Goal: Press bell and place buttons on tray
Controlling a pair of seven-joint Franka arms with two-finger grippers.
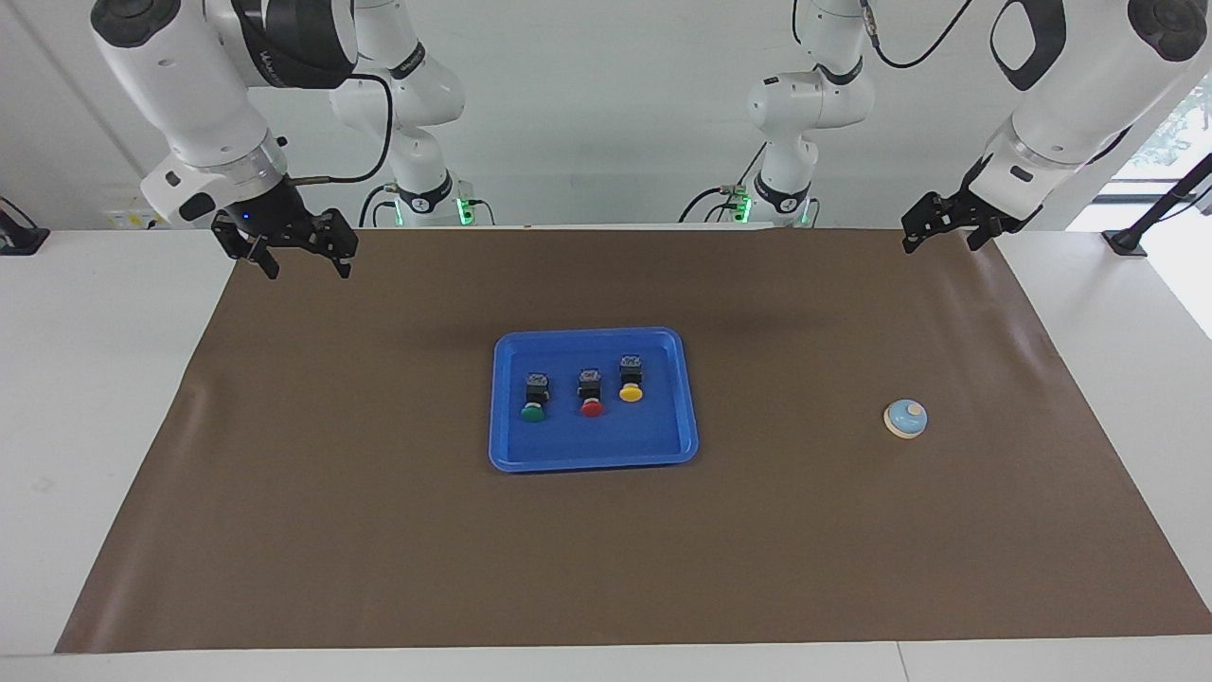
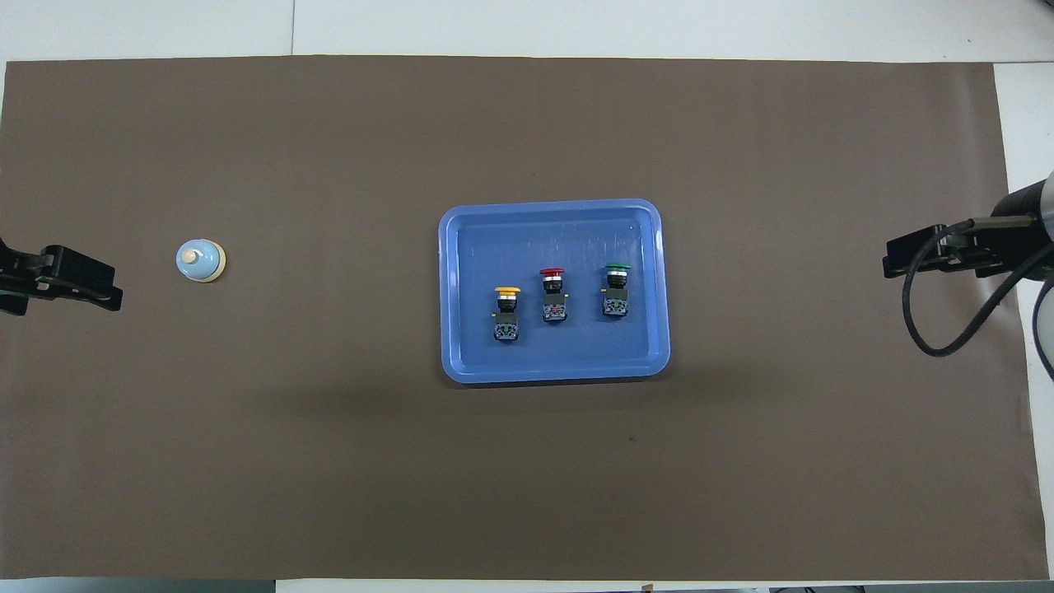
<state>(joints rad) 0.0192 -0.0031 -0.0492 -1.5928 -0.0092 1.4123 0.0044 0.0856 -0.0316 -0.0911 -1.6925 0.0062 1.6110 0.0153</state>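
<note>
The blue tray (image 1: 592, 464) lies in the middle of the mat; it also shows in the overhead view (image 2: 552, 372). Three buttons lie on their sides in it in a row: green (image 1: 533, 398) (image 2: 616, 290), red (image 1: 591, 393) (image 2: 552, 296), yellow (image 1: 631, 379) (image 2: 507, 313). The bell (image 1: 905, 418) (image 2: 200, 261) stands on the mat toward the left arm's end. My left gripper (image 1: 942, 244) (image 2: 82, 284) hangs open and empty in the air over the middle of the mat's edge at its own end. My right gripper (image 1: 303, 263) (image 2: 914, 259) hangs open and empty over the middle of the opposite edge.
A brown mat (image 1: 379, 521) covers most of the white table (image 1: 95, 379). A cable loops from the right wrist (image 2: 939, 329). Both arms wait, raised well above the mat.
</note>
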